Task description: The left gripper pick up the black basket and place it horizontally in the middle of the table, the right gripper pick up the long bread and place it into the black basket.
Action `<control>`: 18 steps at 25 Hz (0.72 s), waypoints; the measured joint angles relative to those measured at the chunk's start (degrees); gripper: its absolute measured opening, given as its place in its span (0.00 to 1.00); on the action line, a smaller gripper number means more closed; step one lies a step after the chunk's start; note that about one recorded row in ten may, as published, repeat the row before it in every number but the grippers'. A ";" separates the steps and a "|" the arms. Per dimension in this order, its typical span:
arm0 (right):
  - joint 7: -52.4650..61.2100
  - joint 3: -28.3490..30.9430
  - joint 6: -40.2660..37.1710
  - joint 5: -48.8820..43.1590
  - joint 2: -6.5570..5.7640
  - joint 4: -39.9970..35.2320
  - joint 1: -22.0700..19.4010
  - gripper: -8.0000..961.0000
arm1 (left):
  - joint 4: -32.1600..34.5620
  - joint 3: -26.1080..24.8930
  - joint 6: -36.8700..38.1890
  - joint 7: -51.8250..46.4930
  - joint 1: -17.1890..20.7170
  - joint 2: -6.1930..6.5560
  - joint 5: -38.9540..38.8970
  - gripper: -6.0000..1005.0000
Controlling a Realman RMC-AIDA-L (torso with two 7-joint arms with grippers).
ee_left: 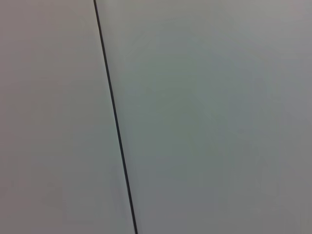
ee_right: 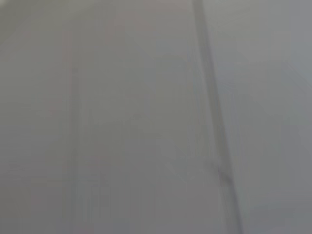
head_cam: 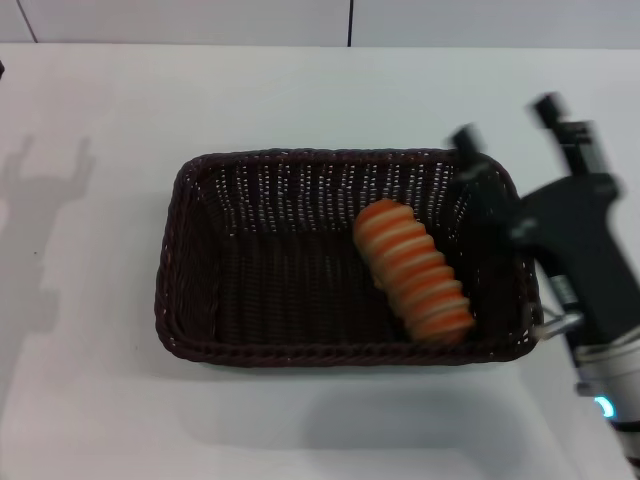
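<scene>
The white worktop (head_cam: 90, 400) holds the black basket (head_cam: 200, 330) in the middle, long bread (head_cam: 412, 270) inside at 3 o'clock; the right pincer (head_cam: 505, 120) hangs apart, empty, job looks done

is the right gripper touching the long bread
Apart. The head view shows the right gripper open beyond the black basket right end, with dark basket weave between it and the long bread.

Right claw (head_cam: 508, 120) motion-blurred, arm cut by the frame edge; black basket (head_cam: 200, 250) right rim behind it.
</scene>
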 joint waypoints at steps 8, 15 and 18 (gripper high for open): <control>-0.34 12.65 -5.74 10.15 0.18 -2.97 -9.91 0.88 | 0.31 -0.12 -0.30 0.00 -0.02 0.04 0.01 0.75; -0.08 12.60 -5.74 21.76 0.28 -5.54 -12.21 0.88 | 1.37 -0.23 -0.34 -0.02 0.45 -0.09 -0.34 0.75; -0.07 12.45 -5.90 22.60 0.31 -5.65 -12.97 0.88 | 1.47 -0.29 -0.34 -0.02 1.06 -0.19 -0.39 0.75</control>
